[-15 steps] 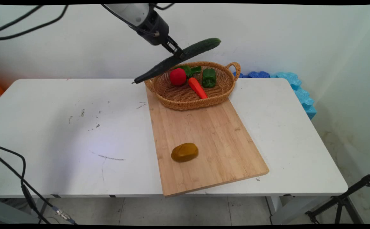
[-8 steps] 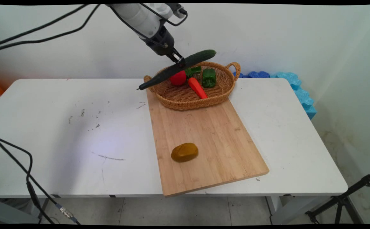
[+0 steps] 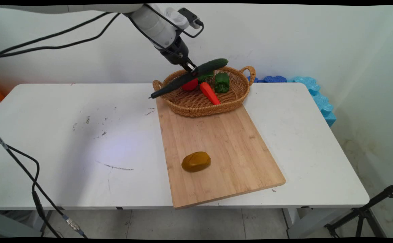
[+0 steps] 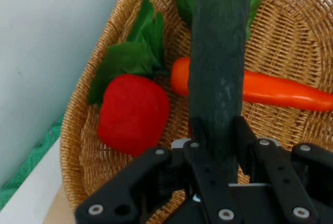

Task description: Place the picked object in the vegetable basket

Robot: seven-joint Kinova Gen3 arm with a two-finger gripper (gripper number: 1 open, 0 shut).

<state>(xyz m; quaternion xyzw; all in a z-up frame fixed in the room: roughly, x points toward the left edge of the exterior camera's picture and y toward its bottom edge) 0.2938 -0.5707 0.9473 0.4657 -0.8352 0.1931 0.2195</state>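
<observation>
The gripper [image 3: 192, 69] has its jaws clamped on a long dark green cucumber [image 3: 189, 78], gripping it near the middle so that it hangs slanted, its lower tip out over the left rim of the wicker basket [image 3: 231, 103] and its upper end over the basket's middle. Over the last second the arm has come down steadily: the cucumber was well above the basket, and now it sits just above the rim, at about the same slant, and a little closer to the contents. The hand view shows the cucumber [image 4: 218, 68] running straight out from between the jaws, above a red tomato-like vegetable with green leaves [image 4: 133, 112] and an orange carrot [image 4: 276, 90]. A green bell pepper [image 3: 222, 82] lies beside the carrot toward the far right of the basket. Whether the cucumber already touches the rim or the tomato cannot be told from either view. The basket stands on the far end of a wooden cutting board [image 3: 223, 152], where a brown potato [image 3: 196, 161] lies alone near the front, well apart from the gripper. The board rests on the white worktop [image 3: 64, 135].
</observation>
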